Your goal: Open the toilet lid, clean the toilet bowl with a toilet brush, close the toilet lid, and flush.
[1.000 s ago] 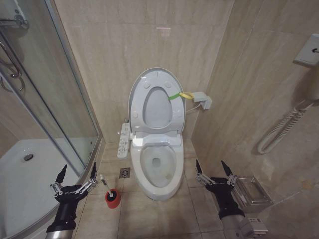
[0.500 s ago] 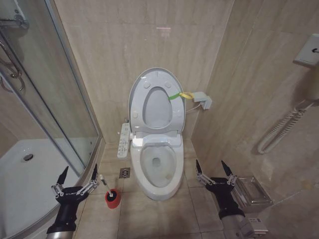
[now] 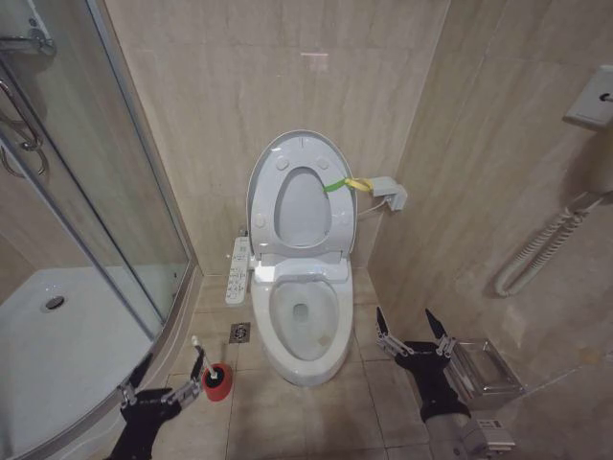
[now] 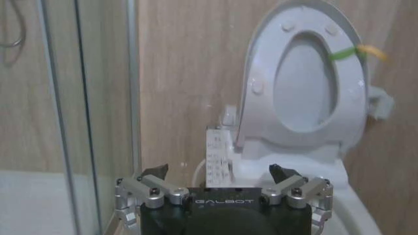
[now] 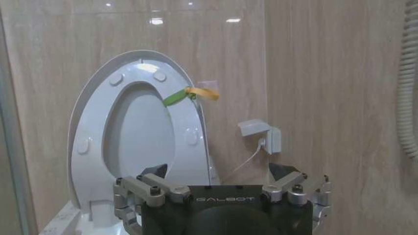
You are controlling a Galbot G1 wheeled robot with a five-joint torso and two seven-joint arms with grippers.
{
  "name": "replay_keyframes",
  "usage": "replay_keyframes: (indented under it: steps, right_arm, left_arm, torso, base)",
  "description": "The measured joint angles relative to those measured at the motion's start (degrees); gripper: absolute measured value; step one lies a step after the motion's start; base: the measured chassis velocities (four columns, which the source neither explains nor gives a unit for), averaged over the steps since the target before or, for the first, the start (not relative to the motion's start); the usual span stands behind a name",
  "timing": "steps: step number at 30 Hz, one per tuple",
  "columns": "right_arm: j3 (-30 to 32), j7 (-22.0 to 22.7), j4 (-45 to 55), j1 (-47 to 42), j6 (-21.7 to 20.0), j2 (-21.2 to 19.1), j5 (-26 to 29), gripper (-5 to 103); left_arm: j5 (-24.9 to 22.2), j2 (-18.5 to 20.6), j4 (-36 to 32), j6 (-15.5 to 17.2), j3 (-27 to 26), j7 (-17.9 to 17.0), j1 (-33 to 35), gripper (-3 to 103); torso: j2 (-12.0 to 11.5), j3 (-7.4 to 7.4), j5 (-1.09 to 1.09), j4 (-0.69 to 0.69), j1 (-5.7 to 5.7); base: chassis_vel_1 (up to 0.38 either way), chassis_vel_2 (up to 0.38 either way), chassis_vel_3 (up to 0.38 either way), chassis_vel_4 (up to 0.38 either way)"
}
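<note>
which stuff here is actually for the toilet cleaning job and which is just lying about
For the job:
- toilet lid, raised against the wall
- toilet bowl, uncovered
- toilet brush, standing in its red holder cup
- left end effector, open, beside the brush
- right end effector, open, right of the bowl

Just lying about:
- shower enclosure
- floor drain
- metal tray
- wall hose

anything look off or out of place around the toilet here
Nothing looks spilled or broken. The toilet lid stands upright against the wall with the ring seat raised too, and a yellow-green strap tied at its edge is unusual. The toilet brush sits tilted in its red holder near the open left gripper.
</note>
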Motion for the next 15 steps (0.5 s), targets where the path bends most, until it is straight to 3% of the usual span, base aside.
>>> replay_keyframes:
  steps: [7,11,12,15]
  right_arm:
    - [0.01,0.02,0.01,0.0,0.0,0.0,0.0,100]
    - [0.01,0.02,0.01,0.0,0.0,0.0,0.0,100]
    - [0.01,0.02,0.01,0.0,0.0,0.0,0.0,100]
    - [0.01,0.02,0.01,0.0,0.0,0.0,0.0,100]
  left_arm:
    - [0.4,2.34,5.36,-5.57,-1.21,-0.64,-0.29,100]
    - [1.26,4.26,11.06,-11.25,-1.33,-1.12,-1.09,100]
    - [1.26,4.26,11.06,-11.25,-1.33,-1.12,-1.09,100]
    - [0.87,6.13,18.06,-17.38,-0.77,-1.55,-2.74,100]
  torso:
    - [0.0,0.0,-0.04,-0.03,0.0]
    - [0.0,0.0,-0.05,-0.02,0.0]
    - [0.0,0.0,-0.05,-0.02,0.0]
    - [0.0,0.0,-0.05,-0.03,0.0]
  base:
    - [0.0,0.0,0.0,0.0]
    - [0.0,0.0,0.0,0.0]
    - [0.0,0.0,0.0,0.0]
    - [0.0,0.0,0.0,0.0]
